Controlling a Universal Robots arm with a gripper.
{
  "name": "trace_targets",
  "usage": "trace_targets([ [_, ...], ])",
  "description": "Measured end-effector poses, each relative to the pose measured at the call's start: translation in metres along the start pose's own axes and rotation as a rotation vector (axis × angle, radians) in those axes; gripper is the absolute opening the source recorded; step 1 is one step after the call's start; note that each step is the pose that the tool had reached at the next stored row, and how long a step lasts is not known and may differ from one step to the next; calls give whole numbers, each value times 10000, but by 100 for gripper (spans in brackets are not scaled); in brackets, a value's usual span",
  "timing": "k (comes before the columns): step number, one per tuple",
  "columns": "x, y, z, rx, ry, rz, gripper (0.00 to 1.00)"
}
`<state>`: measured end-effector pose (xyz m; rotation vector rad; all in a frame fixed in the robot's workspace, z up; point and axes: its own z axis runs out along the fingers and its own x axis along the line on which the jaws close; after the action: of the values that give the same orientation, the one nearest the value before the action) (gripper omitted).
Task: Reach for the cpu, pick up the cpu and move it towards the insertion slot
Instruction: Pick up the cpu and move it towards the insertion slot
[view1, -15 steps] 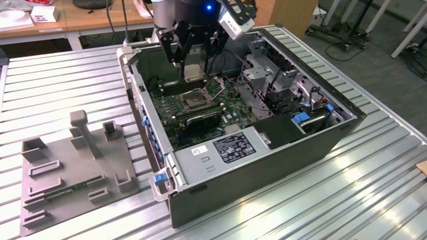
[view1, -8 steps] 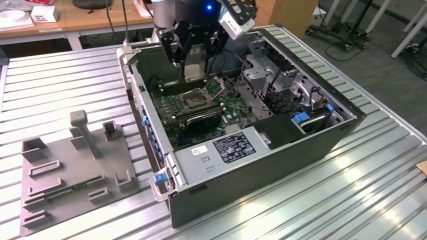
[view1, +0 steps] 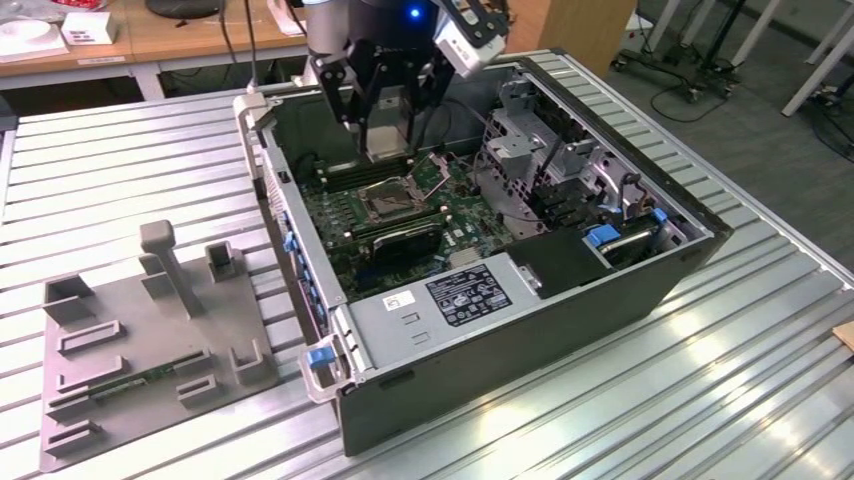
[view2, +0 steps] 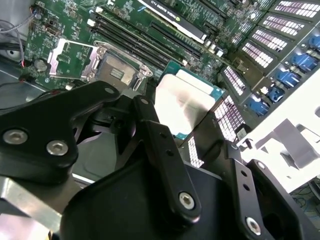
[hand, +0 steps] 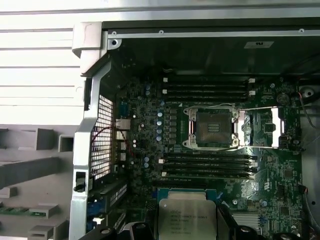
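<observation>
A: Claw (view1: 390, 125) hangs over the open case (view1: 534, 300), gripping the cpu (view1: 387, 130) between its two black fingers (view2: 165, 150)

B: Where is the chip, exactly?

A: Held up above the green board (view1: 387, 215), not touching it. In the second wrist view its pale metal top (view2: 182, 102) sits between the fingers, with a green edge showing around the plate. In the first wrist view the cpu (hand: 186, 217) appears close to the camera, its flat face toward the lens

B: And the slot?

A: Open, on the board below. In the exterior view the slot (view1: 396, 200) lies just under and a little ahead of the claw. The first wrist view shows its dark centre and shiny frame (hand: 212, 127), with the metal lid (hand: 262, 127) swung aside right beside it. Long black memory slots (hand: 207, 165) run along both sides of it

B: Is the chip over the slot?

A: Near it, but apart; in both wrist views the slot (view2: 117, 67) is fully uncovered, with board between it and the chip

B: Anything else on the table?

A: A grey fixture (view1: 147, 340) with upright posts stands on the slatted table (view1: 120, 170), at the exterior view's left of the case, with a narrow green strip (view1: 134, 382) lying in it
</observation>
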<state>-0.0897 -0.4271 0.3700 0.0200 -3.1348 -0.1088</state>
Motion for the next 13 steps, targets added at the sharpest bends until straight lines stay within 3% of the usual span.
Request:
trace_targets([
  [13, -1, 66, 17, -3, 0, 1, 54],
])
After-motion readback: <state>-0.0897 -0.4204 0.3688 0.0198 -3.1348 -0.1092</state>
